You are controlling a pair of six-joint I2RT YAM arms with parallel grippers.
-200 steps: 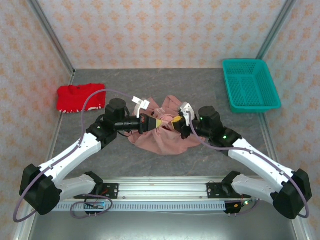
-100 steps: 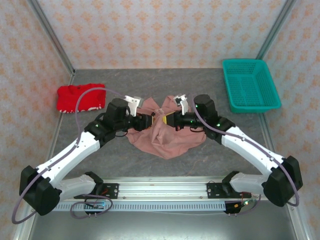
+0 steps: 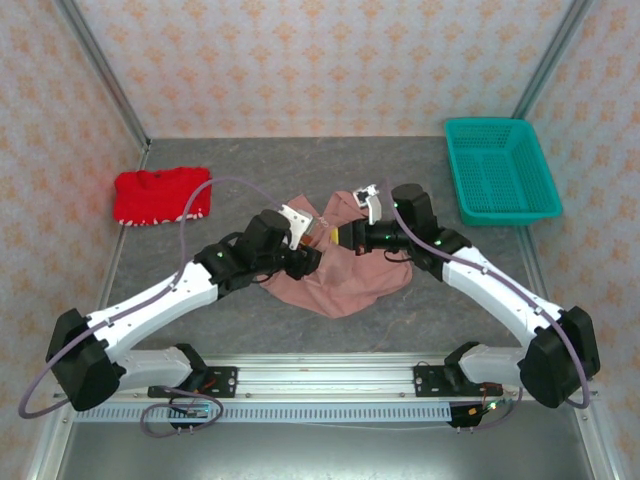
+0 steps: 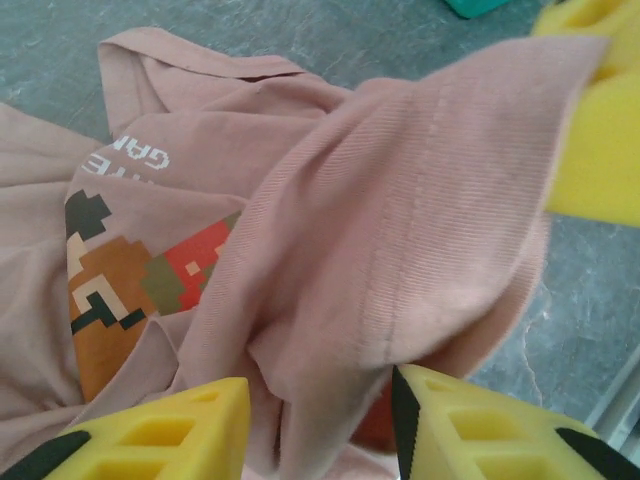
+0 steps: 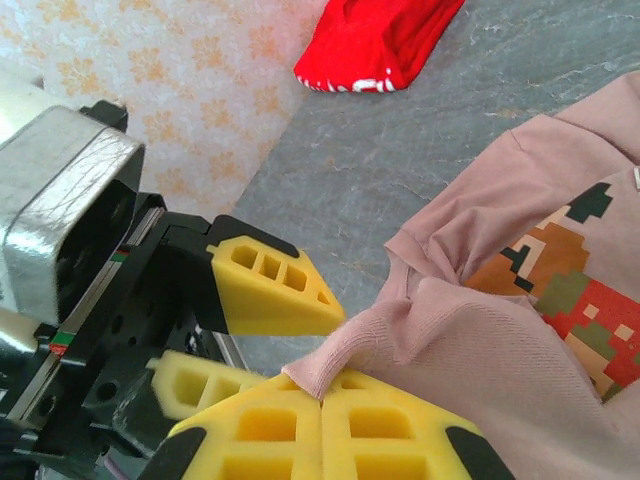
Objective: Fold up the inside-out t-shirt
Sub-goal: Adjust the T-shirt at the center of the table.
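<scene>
T-shirt (image 3: 345,285): pink, lying crumpled in the middle of the grey table (image 3: 250,165), with one fold raised off the heap between the two grippers.
Print (image 4: 130,270): a blocky picture in brown, red, green and black with white letters above it. It faces up on the cloth beneath the raised fold.
Right gripper (image 5: 322,400): clenched on the raised fold. Its yellow pads meet, with the stitched edge of the shirt pinched between them.
Left gripper (image 4: 320,405): released. Its yellow fingers are spread apart and the raised fold hangs in the gap between them.
Both grippers: just beside each other above the shirt, the left one pointing down toward the cloth.
Red garment (image 3: 160,195): a bright red heap with white trim at the far left of the table, well apart from the shirt.
Basket (image 3: 500,170): teal plastic mesh at the far right of the table, also apart from the shirt.
</scene>
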